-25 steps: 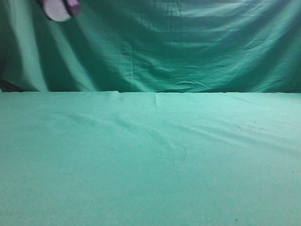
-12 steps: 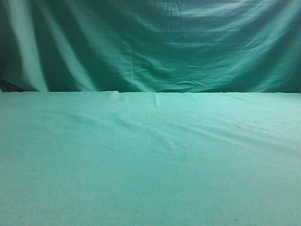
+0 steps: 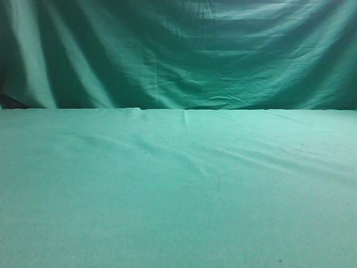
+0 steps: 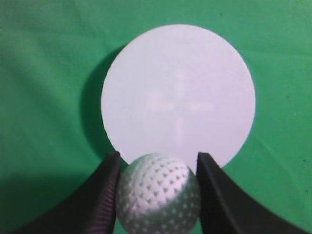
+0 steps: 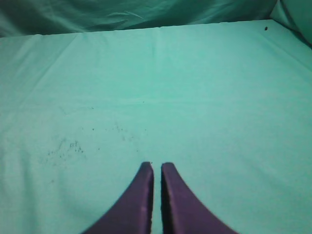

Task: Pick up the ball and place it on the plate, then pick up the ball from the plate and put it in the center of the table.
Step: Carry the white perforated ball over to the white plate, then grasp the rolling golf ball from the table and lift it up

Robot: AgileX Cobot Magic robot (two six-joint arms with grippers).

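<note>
In the left wrist view my left gripper (image 4: pixel 157 168) is shut on the ball (image 4: pixel 158 192), a white dimpled sphere held between the two dark fingers. It hangs above the near edge of the round white plate (image 4: pixel 178 92), which lies flat on the green table (image 4: pixel 44 97). In the right wrist view my right gripper (image 5: pixel 156 168) is shut and empty, low over the table (image 5: pixel 156 87). In the exterior view the table (image 3: pixel 178 190) shows, but no ball, plate or gripper.
A draped green cloth backdrop (image 3: pixel 178 56) hangs behind the table's far edge. A patch of small dark specks (image 5: pixel 73 144) marks the cloth ahead-left of the right gripper.
One second ago the ball in the left gripper showed at the exterior view's top left corner; it has since moved up out of that view.
</note>
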